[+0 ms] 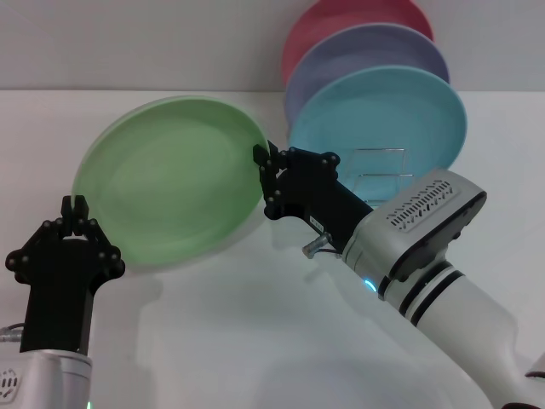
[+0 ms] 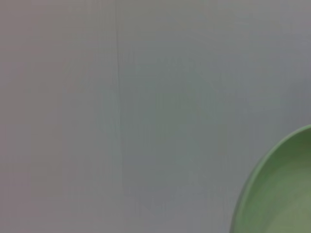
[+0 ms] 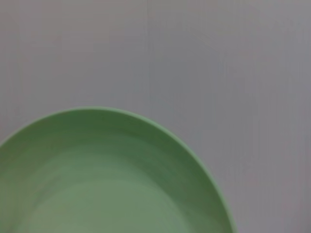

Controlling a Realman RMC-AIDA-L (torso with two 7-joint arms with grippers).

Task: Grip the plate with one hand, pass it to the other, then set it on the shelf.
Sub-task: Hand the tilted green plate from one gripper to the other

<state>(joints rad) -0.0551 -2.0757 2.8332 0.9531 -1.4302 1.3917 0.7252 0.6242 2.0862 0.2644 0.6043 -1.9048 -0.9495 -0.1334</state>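
Observation:
The light green plate (image 1: 170, 192) is held tilted up in the air at the left of the head view. My right gripper (image 1: 262, 158) is shut on its right rim. The plate also shows in the right wrist view (image 3: 107, 184), filling the lower part, and in a corner of the left wrist view (image 2: 282, 189). My left gripper (image 1: 75, 204) lies level at the plate's lower left edge, fingers together, holding it. The silver wire shelf (image 1: 381, 175) stands behind my right arm, partly hidden by it.
A turquoise plate (image 1: 383, 115), a lavender plate (image 1: 366, 47) and a pink plate (image 1: 341, 21) stand upright in a row on the shelf at the back right. The white table (image 1: 255, 341) lies below the plate.

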